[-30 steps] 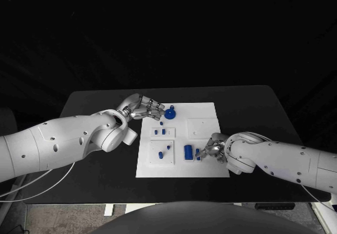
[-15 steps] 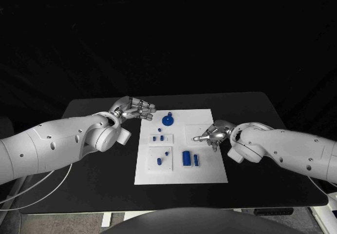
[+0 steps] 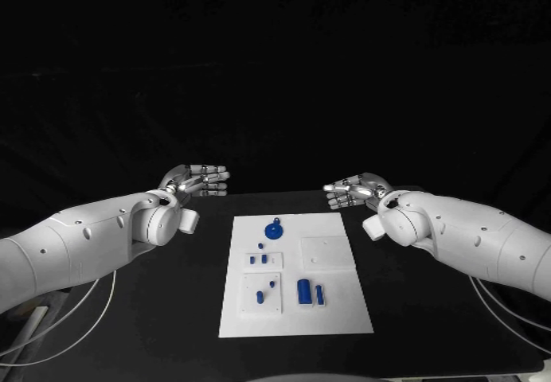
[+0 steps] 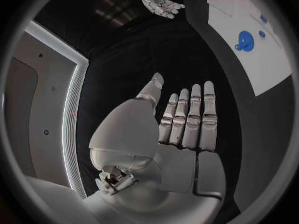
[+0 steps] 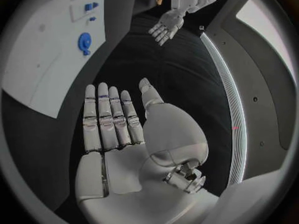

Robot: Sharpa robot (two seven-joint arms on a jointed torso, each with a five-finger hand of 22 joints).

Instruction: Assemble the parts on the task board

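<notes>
While both silver hands, left hand [image 3: 197, 181] and right hand [image 3: 357, 192], hover flat, fingers side by side and empty beyond the white task board [image 3: 345, 306], its small blue plastic parts [image 3: 306, 291] look light, rigid, slick—pinch them by the sides.

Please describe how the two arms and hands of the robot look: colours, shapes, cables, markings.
Both arms are smooth, rounded white shells dotted with small dark screw holes. The left hand and the right hand are silver metal with segmented fingers and pale pads. Thin white cables hang under the left arm and the right arm. I see no printed markings.
</notes>
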